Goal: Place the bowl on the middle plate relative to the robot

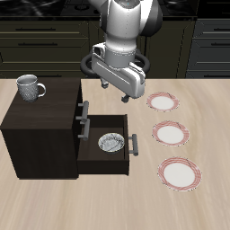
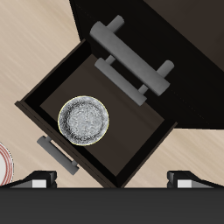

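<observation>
The bowl, small and speckled inside, lies in the open drawer of a dark cabinet. It also shows in the wrist view, on the drawer floor. My gripper hangs above the drawer, open and empty, well above the bowl. In the wrist view my gripper shows both fingertips spread wide. The middle plate, white with a red-striped rim, lies on the table beside the drawer's handle end.
Two more identical plates lie farther back and nearer the front edge. A white mug stands on the cabinet top. A closed drawer's handle sits above the open one. A plate rim shows in the wrist view.
</observation>
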